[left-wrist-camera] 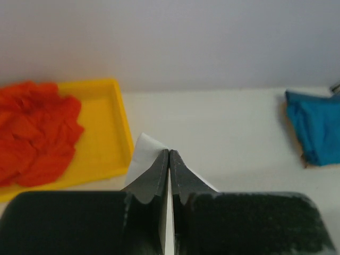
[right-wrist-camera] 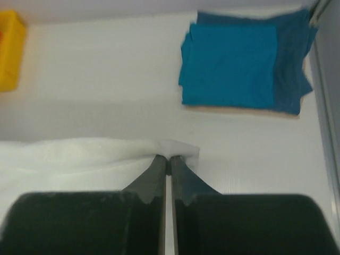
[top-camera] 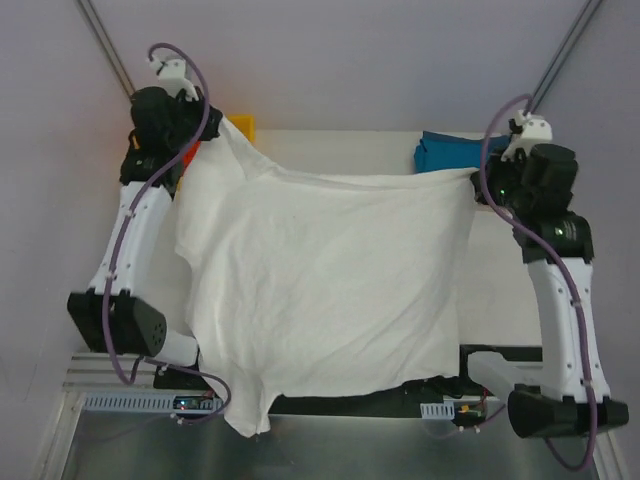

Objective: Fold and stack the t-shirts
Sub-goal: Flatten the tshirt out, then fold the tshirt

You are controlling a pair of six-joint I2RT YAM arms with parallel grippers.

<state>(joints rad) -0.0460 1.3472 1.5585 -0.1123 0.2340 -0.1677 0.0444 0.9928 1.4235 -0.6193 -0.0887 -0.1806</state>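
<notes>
The white t-shirt [top-camera: 320,280] hangs spread between both arms above the table, its lower end drooping over the near edge. My left gripper [top-camera: 212,128] is shut on its far left corner [left-wrist-camera: 144,151]. My right gripper [top-camera: 478,178] is shut on its far right corner [right-wrist-camera: 178,150]. The teal-blue t-shirt [top-camera: 448,152] lies folded at the far right; it also shows in the right wrist view [right-wrist-camera: 241,61] and the left wrist view [left-wrist-camera: 314,125]. The orange-red t-shirt [left-wrist-camera: 34,130] lies crumpled in the yellow tray.
The shallow yellow tray [left-wrist-camera: 114,133] stands at the far left of the table [top-camera: 350,145], partly hidden behind my left arm in the top view [top-camera: 243,125]. A wall runs behind the table. The arm bases sit at the near edge.
</notes>
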